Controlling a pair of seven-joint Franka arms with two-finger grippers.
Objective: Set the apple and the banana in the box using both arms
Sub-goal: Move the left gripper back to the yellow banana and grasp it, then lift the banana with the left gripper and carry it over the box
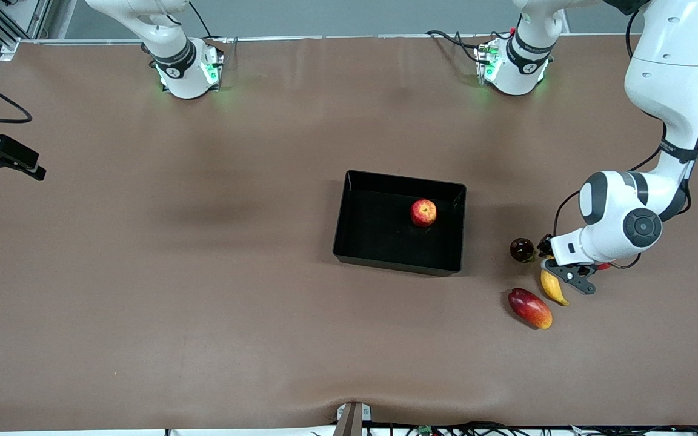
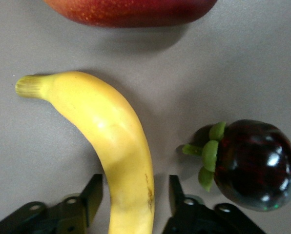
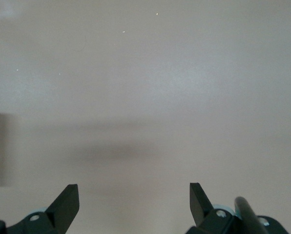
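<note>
The red and yellow apple (image 1: 423, 212) lies inside the black box (image 1: 355, 242), which stands mid-table. The yellow banana (image 1: 554, 287) lies on the table toward the left arm's end, nearer to the front camera than the box. My left gripper (image 1: 552, 269) is down at the banana's end. In the left wrist view my left gripper (image 2: 135, 187) is open, with one finger (image 2: 92, 192) on each side of the banana (image 2: 111, 126) and a gap on both sides. My right gripper (image 3: 134, 195) is open and empty over bare table; it shows in the front view.
A dark purple mangosteen-like fruit (image 1: 521, 249) sits right beside the left gripper, also in the left wrist view (image 2: 258, 163). A red-and-yellow mango-like fruit (image 1: 529, 307) lies beside the banana, nearer the front camera. My black right gripper (image 1: 3, 154) juts in at the right arm's end.
</note>
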